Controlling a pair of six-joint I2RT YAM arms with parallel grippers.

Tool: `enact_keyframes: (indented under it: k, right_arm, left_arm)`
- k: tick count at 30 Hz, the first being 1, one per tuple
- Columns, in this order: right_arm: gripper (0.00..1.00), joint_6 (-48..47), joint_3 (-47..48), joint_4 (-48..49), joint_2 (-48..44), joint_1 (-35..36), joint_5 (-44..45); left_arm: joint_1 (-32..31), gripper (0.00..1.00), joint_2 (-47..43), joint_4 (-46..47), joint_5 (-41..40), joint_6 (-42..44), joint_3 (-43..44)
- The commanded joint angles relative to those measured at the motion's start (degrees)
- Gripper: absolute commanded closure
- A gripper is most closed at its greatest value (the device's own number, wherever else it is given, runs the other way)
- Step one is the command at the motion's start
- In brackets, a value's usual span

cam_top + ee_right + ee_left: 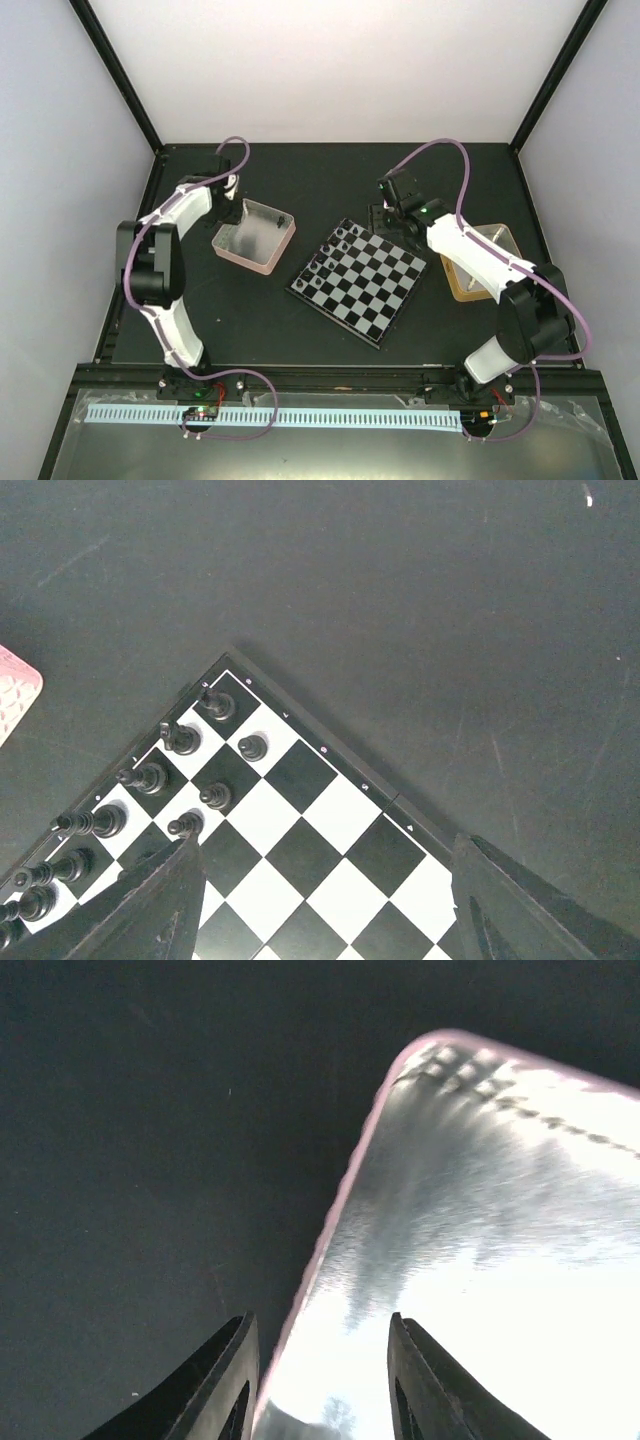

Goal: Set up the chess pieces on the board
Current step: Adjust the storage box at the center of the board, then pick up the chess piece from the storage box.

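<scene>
**Top external view.** The left hand (233, 200) hangs over the far left corner of a pink-rimmed tin (255, 238). The right hand (392, 215) hangs over the far corner of the board (370, 290), which lies flat on the dark bench (300, 180) between the two hands. Black chess pieces (330, 255) stand in two rows along the board edge that faces the left hand. No pale ones show on the board. A tan-rimmed tin (497, 240) lies beneath the right forearm.

**Left wrist view.** The fingers (225, 1390) stand partly apart, astride the tin's pink rim. One is over the bright metal inside and the other is outside, over the bench. They grip nothing, so this hand is released. Whether any pieces lie in the tin cannot be told.

**Right wrist view.** The fingers (150, 910) are spread wide and hold nothing. The board's corner lies ahead of this hand and between its fingers. The black pieces run along the edge ahead of the finger at the left of the view, and none is between the fingers.

**Handling (a judgement).** The chessmen are probably light, stiff and smooth. They look narrow at the base and stand close to their neighbours, so a sideways brush would likely tip them. The best hold is likely from straight above, with the fingers closing on the upper body just under the head. The piece is then lowered upright onto the middle of its square.
</scene>
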Motion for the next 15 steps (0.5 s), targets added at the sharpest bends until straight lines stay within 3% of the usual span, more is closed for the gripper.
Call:
enact_keyframes:
  k: [1, 7, 11, 15]
  right_arm:
    - [0.32, -1.63, 0.20, 3.01, -1.14, -0.82, -1.19]
    - [0.32, -1.23, -2.23, 6.26, -2.14, -2.01, -1.64]
    - [0.33, -0.67, -3.72, 7.45, -2.38, -2.93, -3.00]
    - [0.34, -0.71, -3.87, 7.33, -2.42, -3.32, -3.60]
  left_arm:
    - [-0.07, 0.63, -8.11, 0.26, 9.52, -7.21, -0.58]
    - [-3.88, 0.64, -13.01, 9.24, 20.73, -8.68, -7.43]
    - [-5.26, 0.67, -9.58, 14.66, 28.51, -9.59, -9.29]
    - [-5.74, 0.72, -5.30, 17.80, 31.24, -10.36, -8.78]
